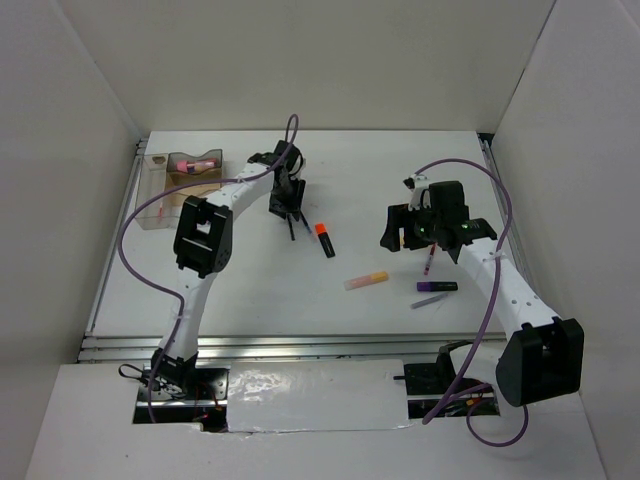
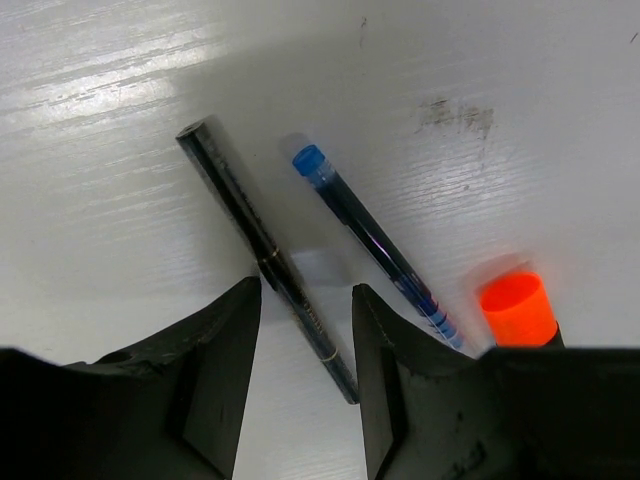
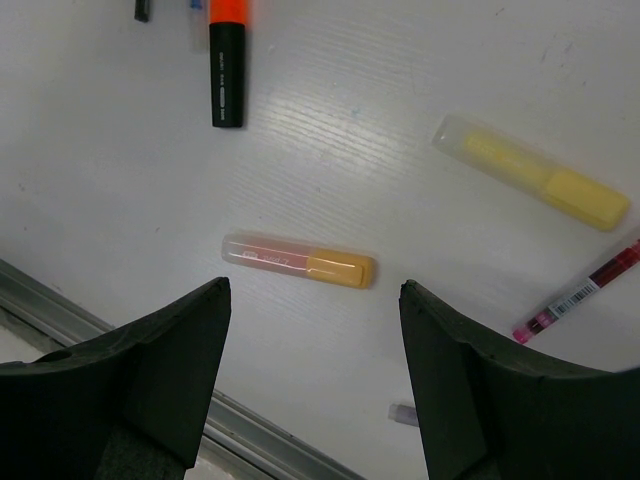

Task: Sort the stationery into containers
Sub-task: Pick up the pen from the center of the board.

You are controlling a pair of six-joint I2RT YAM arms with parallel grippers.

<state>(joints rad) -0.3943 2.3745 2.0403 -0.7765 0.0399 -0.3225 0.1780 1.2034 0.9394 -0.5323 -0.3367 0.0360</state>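
Pink-capped tube (image 1: 195, 162) sits in far-left-corner tray (image 1: 150, 207); yellow-pink marker (image 3: 300, 262), others lie loose on counter (image 1: 250, 285). Left pincer (image 2: 305, 300) straddles dark pencil (image 2: 262, 252), half-open; right pincer (image 3: 312, 290) gapes empty.

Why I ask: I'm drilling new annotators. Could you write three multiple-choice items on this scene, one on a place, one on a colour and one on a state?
1. Where on the white table does the clear plastic compartment tray stand?
A. far left corner
B. far right corner
C. near right corner

2. What colour is the cap of the black highlighter?
A. green
B. white
C. orange

3. How is the right gripper?
A. shut, fingers together
B. open, holding nothing
C. shut on the highlighter

Answers:
1 A: the top view shows the tray at the table's far left.
2 C: the left wrist view shows a bright orange cap.
3 B: in its own wrist view the fingers stand wide apart and grip nothing.
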